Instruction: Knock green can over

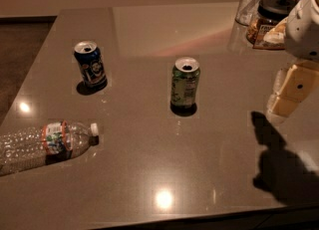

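A clear plastic bottle [50, 143] is lying on its side at the table's [149, 184] near left. The gripper [286, 97] is hovering at the right edge, spread wide open. The green can [185, 83] is standing upright mid-table, well apart from it. A blue can [90, 65] is standing farther left.

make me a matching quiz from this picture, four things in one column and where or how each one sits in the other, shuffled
Things:
1. green can
2. blue can
3. plastic bottle
4. claw

Places or states:
A. lying on its side, front left
B. at the right edge, apart from both cans
C. upright, in the middle
D. upright, back left

Pairs: 1-C, 2-D, 3-A, 4-B
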